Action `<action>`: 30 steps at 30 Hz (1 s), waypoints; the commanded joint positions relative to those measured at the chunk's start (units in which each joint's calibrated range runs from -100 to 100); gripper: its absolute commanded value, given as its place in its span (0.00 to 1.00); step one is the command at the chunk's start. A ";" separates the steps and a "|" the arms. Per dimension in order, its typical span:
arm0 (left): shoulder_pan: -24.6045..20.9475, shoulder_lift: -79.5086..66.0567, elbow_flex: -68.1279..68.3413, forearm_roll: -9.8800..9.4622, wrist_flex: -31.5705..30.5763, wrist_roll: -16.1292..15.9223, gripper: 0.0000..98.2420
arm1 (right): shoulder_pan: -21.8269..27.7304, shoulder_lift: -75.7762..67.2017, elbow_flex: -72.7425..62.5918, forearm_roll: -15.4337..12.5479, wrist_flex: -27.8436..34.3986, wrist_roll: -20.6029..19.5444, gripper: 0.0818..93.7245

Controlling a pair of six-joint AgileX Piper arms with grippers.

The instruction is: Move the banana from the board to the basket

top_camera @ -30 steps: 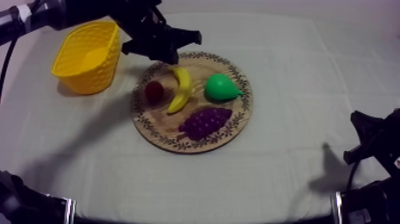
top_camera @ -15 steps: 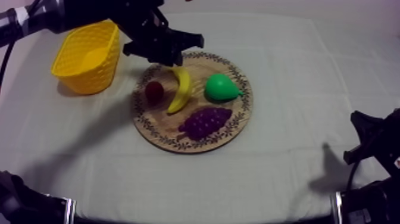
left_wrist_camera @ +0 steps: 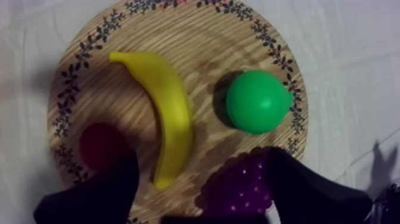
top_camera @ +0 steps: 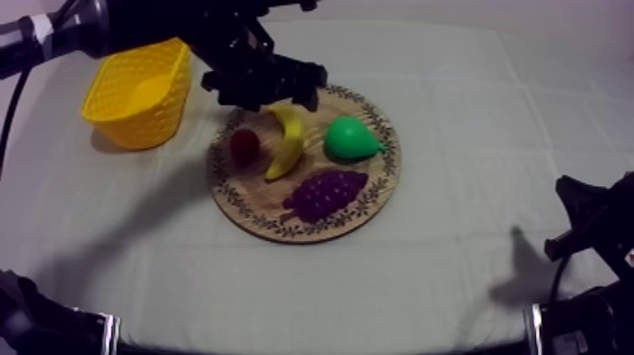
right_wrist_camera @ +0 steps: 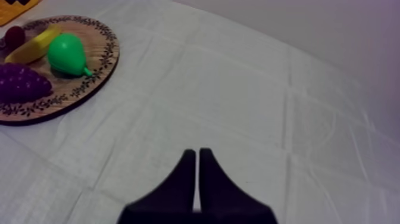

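Board (top_camera: 250, 194) | banana (top_camera: 286, 143); pear (top_camera: 351, 139); grapes (top_camera: 325, 194); small red fruit (top_camera: 244, 146) | left claw (top_camera: 269, 94) spread over banana

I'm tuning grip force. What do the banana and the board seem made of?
The banana is probably smooth plastic: uniform yellow with a soft sheen. The board looks like wood: visible grain, a matte face, and a dark leaf pattern round its rim.

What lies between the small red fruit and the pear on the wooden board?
The banana lies between the small red fruit and the pear, on the wooden board; the top view shows it.
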 commanded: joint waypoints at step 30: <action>-1.75 18.52 -8.45 4.76 1.87 -2.38 0.83 | -0.01 -0.03 0.02 -0.01 -0.03 -0.04 0.00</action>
